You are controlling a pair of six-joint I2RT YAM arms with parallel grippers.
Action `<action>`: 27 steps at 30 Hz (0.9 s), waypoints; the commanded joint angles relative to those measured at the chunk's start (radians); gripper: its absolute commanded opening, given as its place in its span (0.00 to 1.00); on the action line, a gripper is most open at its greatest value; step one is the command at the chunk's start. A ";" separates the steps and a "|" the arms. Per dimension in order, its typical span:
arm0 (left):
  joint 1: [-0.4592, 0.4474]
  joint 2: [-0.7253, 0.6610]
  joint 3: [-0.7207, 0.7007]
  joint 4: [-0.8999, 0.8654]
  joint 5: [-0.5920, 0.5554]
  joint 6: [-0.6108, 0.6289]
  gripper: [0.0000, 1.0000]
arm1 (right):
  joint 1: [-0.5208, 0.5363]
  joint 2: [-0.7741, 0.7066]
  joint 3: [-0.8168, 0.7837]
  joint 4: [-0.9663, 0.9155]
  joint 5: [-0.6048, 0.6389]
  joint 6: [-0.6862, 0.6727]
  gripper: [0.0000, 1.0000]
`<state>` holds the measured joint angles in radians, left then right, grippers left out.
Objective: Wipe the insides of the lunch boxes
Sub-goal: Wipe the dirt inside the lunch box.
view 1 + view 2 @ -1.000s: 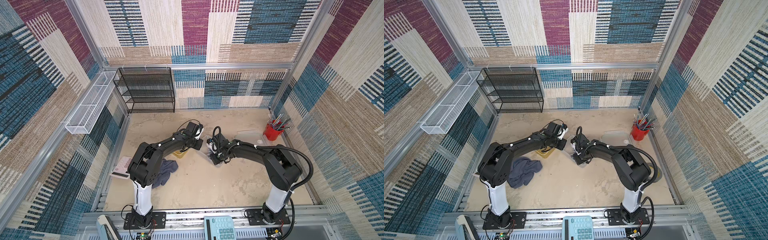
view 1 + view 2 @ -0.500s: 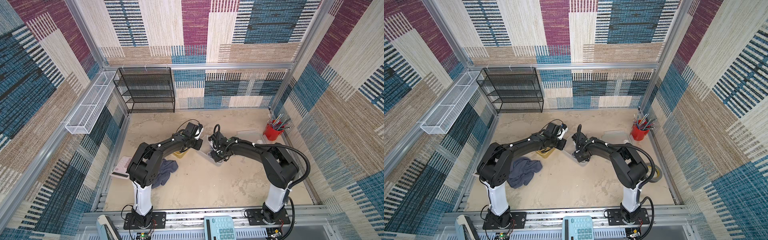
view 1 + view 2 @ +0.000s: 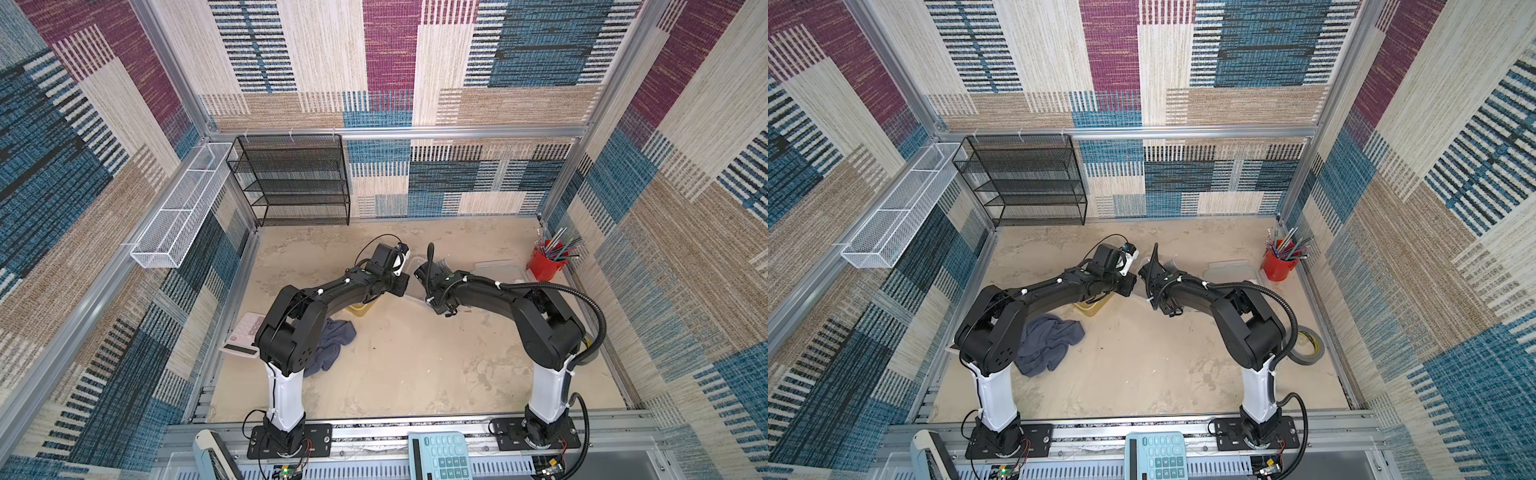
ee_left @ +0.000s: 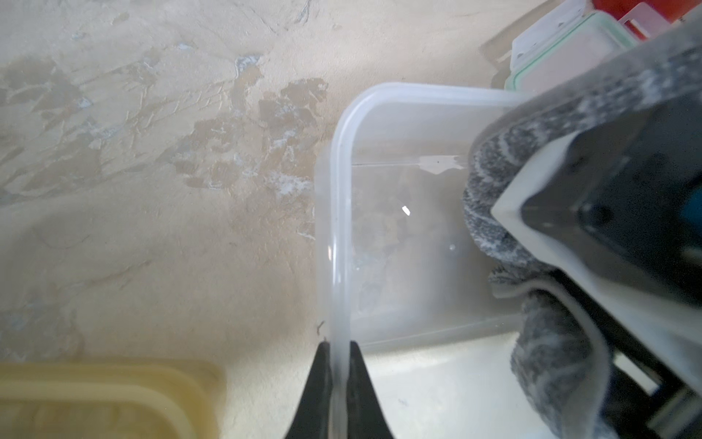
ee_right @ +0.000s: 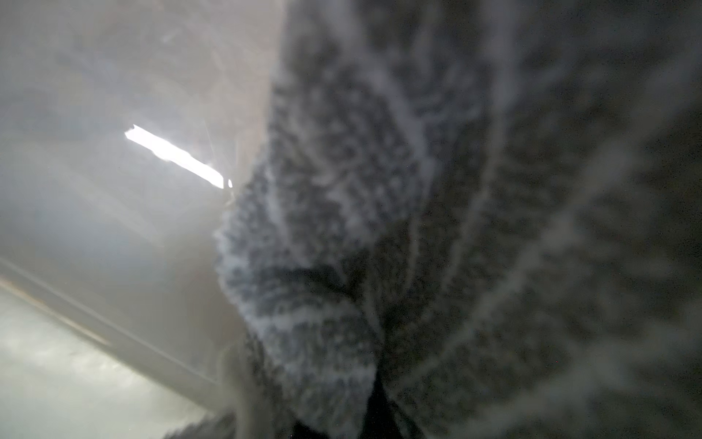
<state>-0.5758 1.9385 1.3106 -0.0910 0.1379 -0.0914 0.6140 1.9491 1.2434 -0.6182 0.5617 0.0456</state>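
- The left gripper [image 4: 339, 355] is pinching the rim of the clear lunch box [image 4: 338, 228]. Its two black fingers [image 4: 317, 384] are clenched on the plastic wall, one inside and one outside.
- The clear lunch box is sitting open on the table [image 4: 152, 228], around the middle and a little toward the far side. In both top views it is lying between the two wrists.
- The right gripper [image 5: 376, 416] is reaching down into that box from its right side and is clamping a grey striped cloth [image 5: 418, 228]. The cloth is bunching around the gripper inside the box.
- The amber lunch box [image 3: 360, 308] is lying just left of the clear one and slightly nearer, partly hidden beneath the left forearm. In the left wrist view a strip of bare table is separating the two.
- A clear lid [image 3: 494, 268] is resting to the right, between the clear box and the red pen cup [image 3: 544, 266] by the right wall.
- A blue-grey towel [image 3: 1046, 345] is lying crumpled beside the left arm's base, and neither gripper is touching it.
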 commanded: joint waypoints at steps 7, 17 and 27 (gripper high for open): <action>0.003 0.041 0.037 -0.114 0.143 0.030 0.00 | -0.009 0.027 -0.038 0.017 0.095 -0.015 0.05; 0.009 0.071 0.094 -0.167 0.165 -0.029 0.00 | -0.009 -0.033 -0.133 0.064 -0.386 -0.005 0.00; 0.008 0.085 0.141 -0.214 0.150 -0.040 0.00 | -0.010 -0.092 -0.143 0.065 -0.822 -0.019 0.00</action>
<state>-0.5636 2.0159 1.4414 -0.2596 0.2424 -0.1062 0.5995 1.8385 1.1107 -0.4328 -0.0025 0.0181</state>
